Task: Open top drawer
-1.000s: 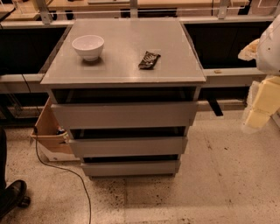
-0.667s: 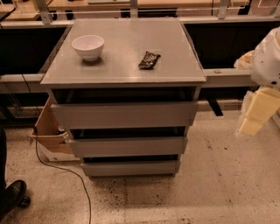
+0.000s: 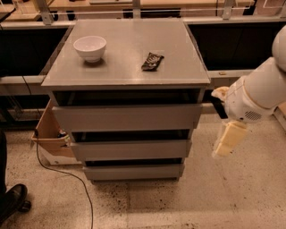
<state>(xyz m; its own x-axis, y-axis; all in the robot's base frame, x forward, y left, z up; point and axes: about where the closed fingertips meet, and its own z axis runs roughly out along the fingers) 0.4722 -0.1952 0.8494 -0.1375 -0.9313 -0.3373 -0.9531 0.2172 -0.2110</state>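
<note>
Lab workspace: speckled floor, workbenches behind, cable, cardboard box; hand right of cabinet.

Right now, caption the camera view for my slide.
The gripper hangs right of the grey cabinet, clear of the top drawer; white bowl and dark packet sit on top.

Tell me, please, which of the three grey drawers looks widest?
The top drawer, directly under the tabletop; the middle drawer and bottom drawer look narrower. The hand hangs to their right, touching nothing.
</note>
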